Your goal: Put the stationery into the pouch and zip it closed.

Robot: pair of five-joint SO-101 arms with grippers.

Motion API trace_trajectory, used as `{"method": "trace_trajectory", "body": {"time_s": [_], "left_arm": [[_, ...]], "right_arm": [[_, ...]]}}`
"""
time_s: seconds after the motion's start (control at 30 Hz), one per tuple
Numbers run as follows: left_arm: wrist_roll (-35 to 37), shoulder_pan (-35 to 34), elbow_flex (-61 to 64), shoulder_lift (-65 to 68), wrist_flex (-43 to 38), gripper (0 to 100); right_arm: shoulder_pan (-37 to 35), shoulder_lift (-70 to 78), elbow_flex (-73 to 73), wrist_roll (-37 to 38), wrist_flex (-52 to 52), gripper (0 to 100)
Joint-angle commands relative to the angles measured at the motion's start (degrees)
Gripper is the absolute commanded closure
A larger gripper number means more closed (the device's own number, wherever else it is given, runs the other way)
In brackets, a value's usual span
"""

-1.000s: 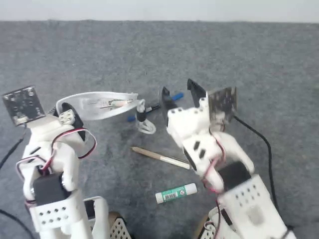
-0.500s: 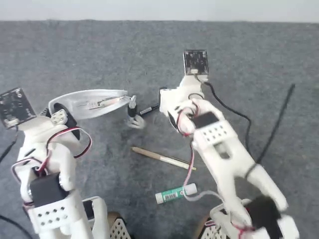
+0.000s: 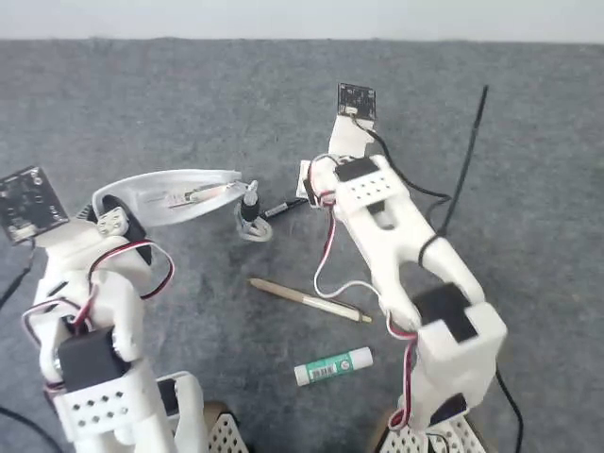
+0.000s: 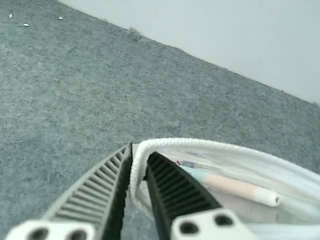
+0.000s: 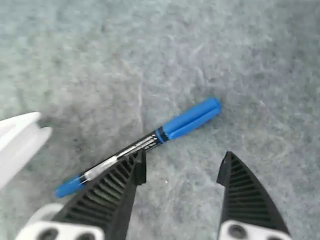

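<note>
A clear white-rimmed pouch point(image 3: 179, 193) is held up at the left, its mouth facing the right arm. My left gripper point(image 4: 137, 165) is shut on the pouch rim point(image 4: 200, 146), and a pale pen point(image 4: 235, 186) lies inside. A blue pen point(image 5: 150, 142) rests on the carpet just past the pouch mouth, seen in the high view as the blue pen point(image 3: 283, 208). My right gripper point(image 5: 184, 162) hangs open right above it, one finger beside the barrel and the other off to the side. Nearer the arm bases lie a wooden pencil point(image 3: 307, 300) and a white glue stick point(image 3: 332, 366).
The pouch's dark zip pull and white loop point(image 3: 250, 225) hang at its mouth, close to the blue pen. Grey carpet point(image 3: 491, 142) covers the table. A black cable point(image 3: 464, 160) arcs off the right arm.
The right arm has stretched forward and turned its open gripper down over the blue pen. The left arm has kept hold of the pouch.
</note>
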Motion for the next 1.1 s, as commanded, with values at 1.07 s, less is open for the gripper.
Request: {"method": "trace_trajectory", "body": {"time_s": [1.07], "left_arm": [[0.7, -0.3, -0.4, -0.4, -1.9, 99]], "right_arm": [[3.4, 26.5, -34.4, -0.3, 19.6, 94.6]]}}
